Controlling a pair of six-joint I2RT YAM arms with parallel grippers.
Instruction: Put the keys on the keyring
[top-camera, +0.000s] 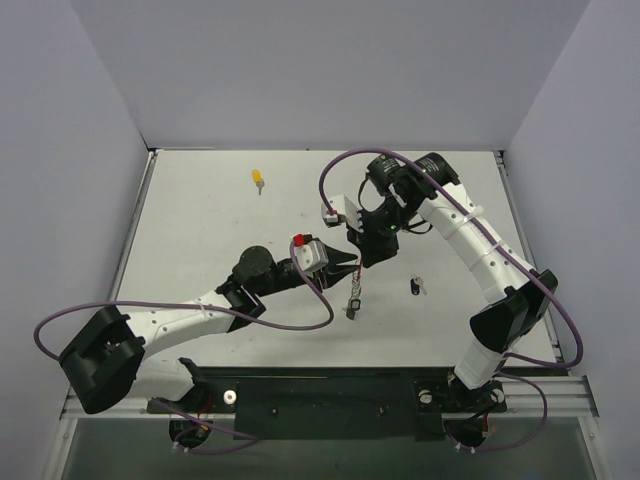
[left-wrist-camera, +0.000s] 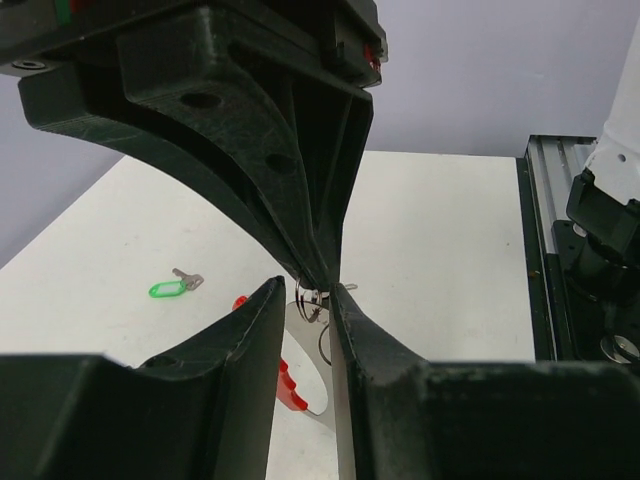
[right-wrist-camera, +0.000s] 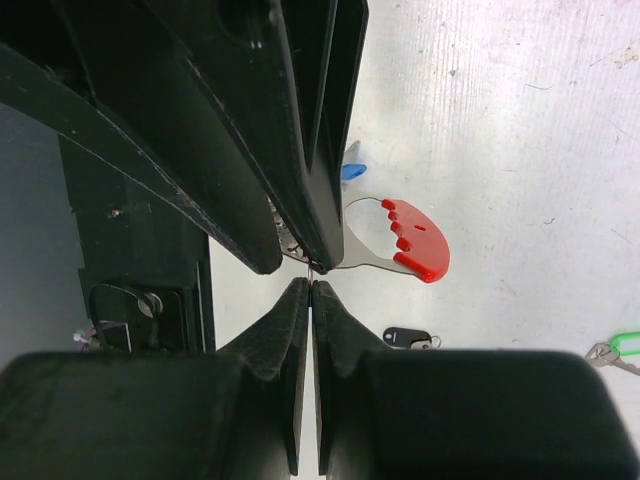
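Note:
Both grippers meet above the table's middle. My left gripper (top-camera: 349, 267) (left-wrist-camera: 307, 285) is part open around the keyring (top-camera: 354, 300), a silvery wire ring (left-wrist-camera: 312, 298) with a flat metal plate and a red plastic tag (right-wrist-camera: 417, 241) hanging below. My right gripper (top-camera: 367, 258) (right-wrist-camera: 311, 283) comes from the far side, its jaws pressed together on a thin bit of the ring's wire. The black key (top-camera: 416, 286) (right-wrist-camera: 405, 338) lies on the table to the right. The yellow key (top-camera: 258, 179) lies far left. The green key (left-wrist-camera: 170, 288) (right-wrist-camera: 625, 345) lies apart on the table.
A white table (top-camera: 200, 260) stands inside grey walls. A black rail (top-camera: 330, 395) runs along the near edge with both arm bases. Purple cables (top-camera: 300, 300) loop near both arms. A small blue bit (right-wrist-camera: 352, 170) shows beside the tag.

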